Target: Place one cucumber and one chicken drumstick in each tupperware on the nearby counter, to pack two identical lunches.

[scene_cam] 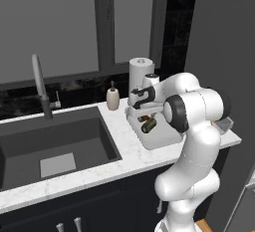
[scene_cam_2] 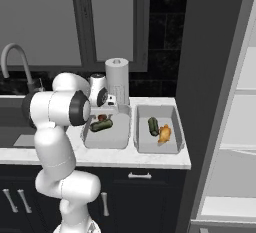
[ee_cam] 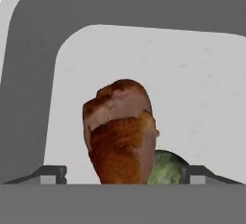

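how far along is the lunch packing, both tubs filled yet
Nearly finished. The right tupperware already holds a cucumber and a drumstick. The left tupperware has its cucumber, and the second drumstick sits between the open fingers of the hand, over the tub's floor; whether it rests there or is dropping is unclear. If it settles inside, what is left is pulling the arm away.

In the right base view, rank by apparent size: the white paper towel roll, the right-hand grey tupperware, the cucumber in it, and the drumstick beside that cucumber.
Largest to smallest:
1. Right-hand grey tupperware
2. White paper towel roll
3 and 4. Dark green cucumber and golden-brown chicken drumstick: too alike to rank.
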